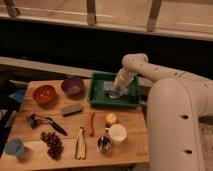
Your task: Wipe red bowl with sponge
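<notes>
- The gripper hung inside the green tray, at 12 o'clock on the table; its closed fingers merged with a pale blur.
- The sponge was partly covered by it; contact was unclear.
- At 4 o'clock, the robot's white body was cut off by the right and lower edges.
- The shiny object at 6 o'clock was too blurred to identify.

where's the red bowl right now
In the camera view the red bowl sits at the far left, just left of the purple bowl; the gripper is in the green tray.
</notes>
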You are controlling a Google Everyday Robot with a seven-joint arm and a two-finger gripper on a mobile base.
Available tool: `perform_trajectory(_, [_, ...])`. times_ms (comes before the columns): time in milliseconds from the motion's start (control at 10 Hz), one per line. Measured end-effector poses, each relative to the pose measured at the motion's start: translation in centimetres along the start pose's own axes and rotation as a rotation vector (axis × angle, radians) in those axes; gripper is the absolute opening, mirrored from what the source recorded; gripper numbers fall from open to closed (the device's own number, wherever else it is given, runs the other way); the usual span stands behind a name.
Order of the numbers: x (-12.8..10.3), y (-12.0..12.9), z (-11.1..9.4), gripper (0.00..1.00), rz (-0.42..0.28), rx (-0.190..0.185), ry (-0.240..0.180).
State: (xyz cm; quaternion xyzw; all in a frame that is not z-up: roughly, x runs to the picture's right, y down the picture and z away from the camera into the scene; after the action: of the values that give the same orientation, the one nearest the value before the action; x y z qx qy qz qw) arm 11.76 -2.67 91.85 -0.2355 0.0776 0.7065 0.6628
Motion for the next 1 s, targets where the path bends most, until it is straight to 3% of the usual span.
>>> perform_trajectory(200, [-1.5, 0.3, -1.4, 0.0, -0.025, 0.002, -0.017])
perform_trajectory(400, [-2.9, 2.0, -2.2, 0.0, -0.06, -0.021, -0.028])
perform_trajectory(600, [-3.9, 4.0, -3.2, 0.0, -0.114, -0.069, -0.044])
perform_trajectory(1000, [-2.8, 10.1, -4.7, 0.0, -0.244, -0.169, -0.057])
